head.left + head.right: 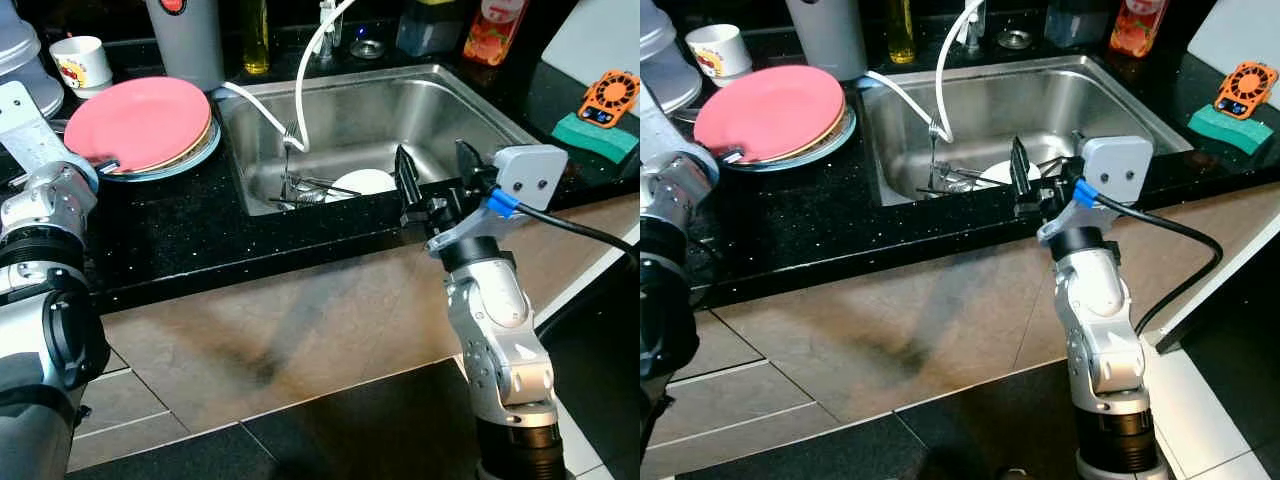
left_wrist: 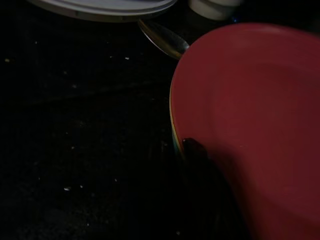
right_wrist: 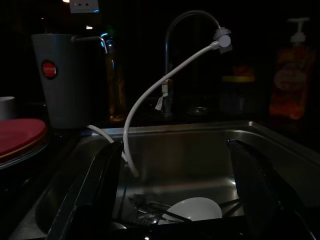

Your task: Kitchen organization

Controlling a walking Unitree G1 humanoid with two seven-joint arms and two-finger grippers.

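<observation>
Your right gripper's [image 1: 437,170] fingers are spread wide at the sink's [image 1: 470,95] front edge, above the white bowl [image 1: 365,182]. Your left gripper [image 1: 108,163] touches the pink plate [image 1: 140,122] on the bench [image 1: 190,225]; you cannot tell its fingers' state.

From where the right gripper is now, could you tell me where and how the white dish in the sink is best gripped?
Probably its upper rim, from above. The white dish lies low in the sink against the near wall, with cutlery beside it, so a sideways approach looks blocked. The right gripper hovers open at the sink's front edge; one finger could drop inside the dish's rim, one outside.
</observation>
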